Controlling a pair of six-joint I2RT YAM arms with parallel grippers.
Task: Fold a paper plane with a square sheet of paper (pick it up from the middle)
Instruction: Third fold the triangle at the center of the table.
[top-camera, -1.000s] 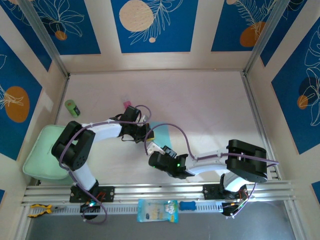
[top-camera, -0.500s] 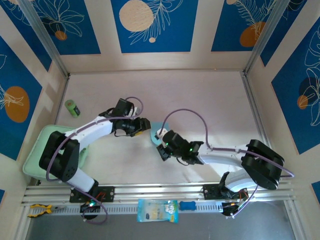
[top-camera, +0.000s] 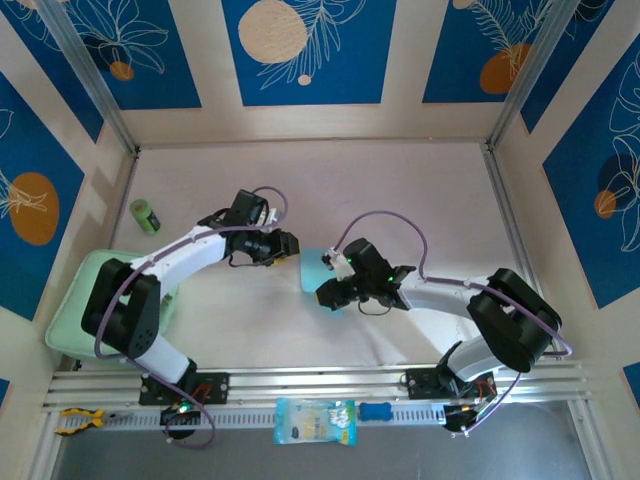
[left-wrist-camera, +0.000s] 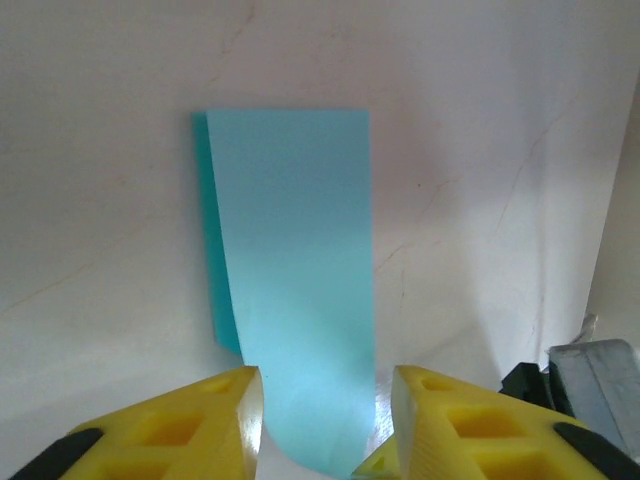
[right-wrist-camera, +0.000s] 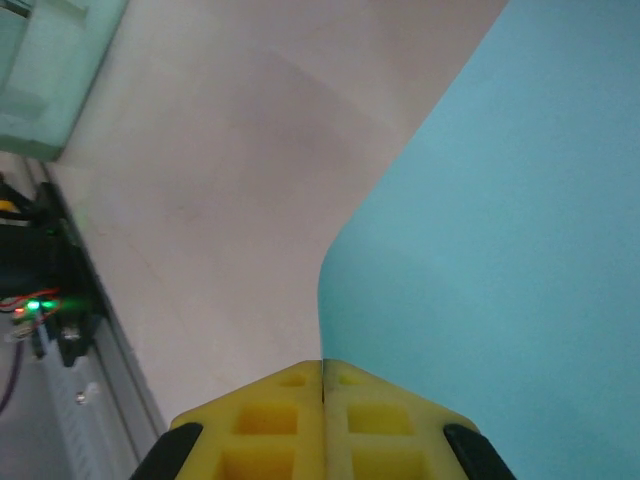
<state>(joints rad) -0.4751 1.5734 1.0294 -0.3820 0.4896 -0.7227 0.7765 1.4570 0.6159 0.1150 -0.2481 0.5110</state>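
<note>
The square sheet of paper (left-wrist-camera: 295, 260) lies mid-table, between my two arms. In the left wrist view it reads as a long strip doubled over on itself, with a darker under-layer peeking out along one long side and the near end curling up off the table (left-wrist-camera: 480, 150). I judge that as the first lengthwise half-fold only, loose and not yet pressed flat. I see no corner flaps, no pointed nose and no wings, so most of the plane is left to do. The left gripper (left-wrist-camera: 325, 405) is partly open, its yellow fingers (left-wrist-camera: 235, 415) either side of the curled end without clamping it. The right gripper (right-wrist-camera: 322, 372) is closed tight at the sheet's near edge. The paper's edge runs straight into the seam between its tips, so it looks pinched there and lifted.
</note>
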